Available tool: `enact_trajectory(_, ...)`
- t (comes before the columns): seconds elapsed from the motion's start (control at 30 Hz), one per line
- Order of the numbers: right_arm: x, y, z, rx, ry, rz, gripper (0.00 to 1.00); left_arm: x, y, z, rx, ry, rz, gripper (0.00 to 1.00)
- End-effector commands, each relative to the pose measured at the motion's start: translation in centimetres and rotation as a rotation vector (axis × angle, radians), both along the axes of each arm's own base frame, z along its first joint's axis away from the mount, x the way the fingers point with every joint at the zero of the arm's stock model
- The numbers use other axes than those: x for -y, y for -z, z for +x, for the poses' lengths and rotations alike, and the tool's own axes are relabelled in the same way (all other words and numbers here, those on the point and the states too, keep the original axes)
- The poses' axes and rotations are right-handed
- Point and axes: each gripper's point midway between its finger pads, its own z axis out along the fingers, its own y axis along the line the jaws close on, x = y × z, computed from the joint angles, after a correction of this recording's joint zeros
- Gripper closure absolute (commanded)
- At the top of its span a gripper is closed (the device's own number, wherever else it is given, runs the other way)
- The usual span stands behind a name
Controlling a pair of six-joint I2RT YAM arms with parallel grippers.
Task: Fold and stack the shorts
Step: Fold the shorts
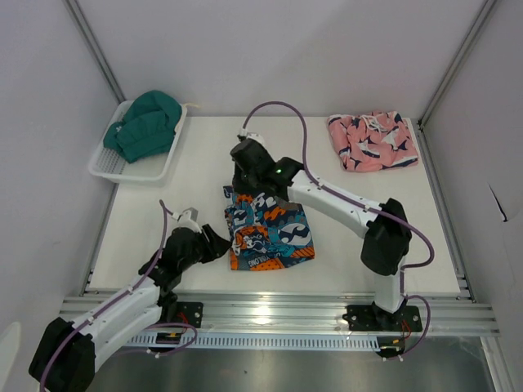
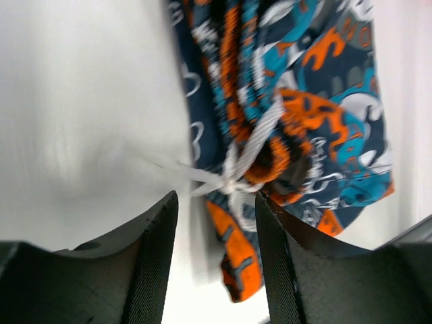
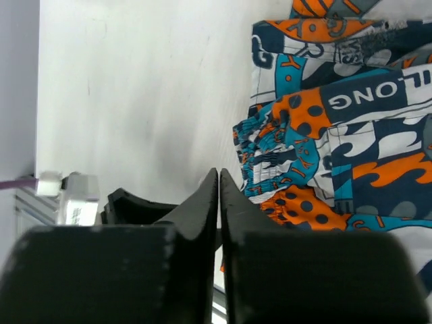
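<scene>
Left wrist view: left gripper [image 2: 216, 202] half open, empty, white drawstring [image 2: 251, 145] knot just ahead of its jaws, patchwork shorts [image 2: 317, 88] beyond it on the tabletop [image 2: 88, 101]. Right gripper [image 3: 219, 181] pinched closed, empty, same shorts well below its tips. Pink shorts [image 1: 372, 140] well apart from both.

The patchwork shorts [image 1: 270, 233] mix teal, orange and navy, with a white drawstring [image 2: 255, 142]. The pink shorts [image 1: 372, 140] bear navy-and-white shark shapes. The basket [image 1: 131, 171] is white, its garment [image 1: 149, 122] dark green.

The patchwork shorts [image 3: 337, 135] bear upside-down white lettering reading "LONG" on navy.
</scene>
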Motion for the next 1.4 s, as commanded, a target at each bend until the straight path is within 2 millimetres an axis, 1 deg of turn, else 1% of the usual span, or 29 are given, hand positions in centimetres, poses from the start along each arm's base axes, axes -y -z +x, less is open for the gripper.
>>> enact_trajectory(0.0, 0.7, 1.2, 1.0, -0.039, -0.045, 0.077, 1.0, 0.9, -4.2, 2.0, 0.096, 0.021, -0.019, 0.46)
enact_trajectory(0.03, 0.4, 0.9, 1.2, -0.024, -0.075, 0.11, 1.0, 0.9, -4.2, 1.9, 0.083, 0.023, -0.011, 0.46)
enact_trajectory(0.07, 1.0, 2.4, 1.1, -0.052, -0.09, 0.107, 1.0, 1.1, -5.0, 2.1, 0.095, 0.027, -0.018, 0.46)
enact_trajectory(0.1, 0.5, 2.3, 0.3, -0.078, -0.149, 0.15, 1.0, 1.1, -5.3, 2.1, 0.097, 0.027, -0.019, 0.46)
enact_trajectory(0.13, 0.0, 2.1, 0.5, -0.065, -0.179, 0.19, 1.0, 1.2, -5.4, 2.1, 0.096, 0.033, -0.023, 0.46)
enact_trajectory(0.17, 0.1, 2.4, 0.7, -0.074, -0.192, 0.205, 1.0, 1.4, -6.0, 2.2, 0.105, 0.037, -0.031, 0.46)
enact_trajectory(0.2, -0.1, 3.2, -0.1, -0.108, -0.233, 0.224, 1.0, 1.5, -6.1, 2.1, 0.105, 0.043, -0.033, 0.46)
enact_trajectory(0.23, -0.4, 3.2, 0.2, -0.099, -0.249, 0.252, 1.0, 1.6, -6.2, 2.1, 0.104, 0.046, -0.039, 0.46)
enact_trajectory(0.3, -0.5, 3.8, 0.3, -0.118, -0.272, 0.276, 1.0, 2.4, -6.8, 2.1, 0.118, 0.08, -0.073, 0.47)
enact_trajectory(0.33, -1.0, 4.4, 0.5, -0.124, -0.286, 0.289, 1.0, 2.7, -6.5, 1.9, 0.103, 0.096, -0.072, 0.47)
enact_trajectory(0.37, -1.3, 4.6, 0.2, -0.136, -0.31, 0.304, 1.0, 3.2, -7.3, 2.2, 0.133, 0.109, -0.091, 0.47)
enact_trajectory(0.47, -1.9, 6.2, 0.5, -0.165, -0.32, 0.318, 1.0, 4.1, -7.3, 2.4, 0.127, 0.135, -0.071, 0.48)
enact_trajectory(0.53, -2.2, 7.0, 0.7, -0.178, -0.318, 0.324, 1.0, 4.7, -7.8, 2.7, 0.145, 0.147, -0.065, 0.48)
enact_trajectory(0.57, -2.3, 8.0, 0.8, -0.193, -0.314, 0.318, 1.0, 4.9, -7.3, 2.7, 0.133, 0.152, -0.051, 0.48)
enact_trajectory(0.63, -2.2, 9.0, 0.8, -0.205, -0.309, 0.316, 1.0, 5.5, -7.8, 3.0, 0.148, 0.157, -0.043, 0.49)
enact_trajectory(0.67, -2.1, 9.6, 0.7, -0.212, -0.307, 0.313, 1.0, 5.6, -7.4, 3.1, 0.14, 0.158, -0.027, 0.49)
enact_trajectory(0.7, -2.3, 9.4, 0.8, -0.2, -0.313, 0.333, 1.0, 5.6, -7.4, 3.3, 0.143, 0.151, -0.016, 0.49)
enact_trajectory(0.73, -2.0, 10.2, 0.4, -0.216, -0.315, 0.33, 1.0, 5.9, -7.7, 3.5, 0.148, 0.157, -0.011, 0.49)
enact_trajectory(0.8, -2.2, 9.7, 0.6, -0.185, -0.328, 0.357, 1.0, 6.1, -7.3, 3.8, 0.146, 0.158, 0.02, 0.49)
enact_trajectory(0.83, -2.1, 9.8, 0.6, -0.182, -0.33, 0.358, 1.0, 6.2, -7.0, 3.7, 0.136, 0.167, 0.029, 0.5)
enact_trajectory(0.87, -1.9, 10.2, 0.6, -0.188, -0.327, 0.354, 1.0, 5.9, -6.7, 4.3, 0.13, 0.139, 0.065, 0.54)
enact_trajectory(0.93, -1.7, 10.6, 0.9, -0.194, -0.324, 0.357, 1.0, 5.5, -5.7, 4.4, 0.092, 0.115, 0.108, 0.64)
enact_trajectory(1.0, -1.8, 11.4, 1.0, -0.203, -0.328, 0.363, 1.0, 5.4, -4.6, 4.4, 0.063, 0.111, 0.121, 0.67)
enact_trajectory(1.03, -1.9, 11.6, 1.0, -0.208, -0.33, 0.365, 1.0, 5.7, -4.7, 4.5, 0.07, 0.115, 0.108, 0.68)
enact_trajectory(1.13, -2.3, 12.5, 1.4, -0.213, -0.337, 0.38, 1.0, 6.0, -3.6, 4.3, 0.047, 0.134, 0.127, 0.69)
enact_trajectory(1.23, -3.0, 13.5, 2.1, -0.22, -0.345, 0.399, 1.0, 6.4, -2.3, 4.0, 0.023, 0.162, 0.164, 0.77)
enact_trajectory(1.3, -3.6, 13.7, 2.7, -0.21, -0.354, 0.413, 1.0, 6.7, -1.3, 3.4, 0.006, 0.181, 0.188, 0.8)
enact_trajectory(1.33, -3.7, 15.0, 2.8, -0.227, -0.348, 0.405, 1.0, 6.7, -0.5, 3.1, -0.013, 0.184, 0.206, 0.81)
enact_trajectory(1.37, -4.0, 15.2, 3.1, -0.22, -0.35, 0.418, 1.0, 6.7, -0.3, 3.1, -0.011, 0.178, 0.212, 0.82)
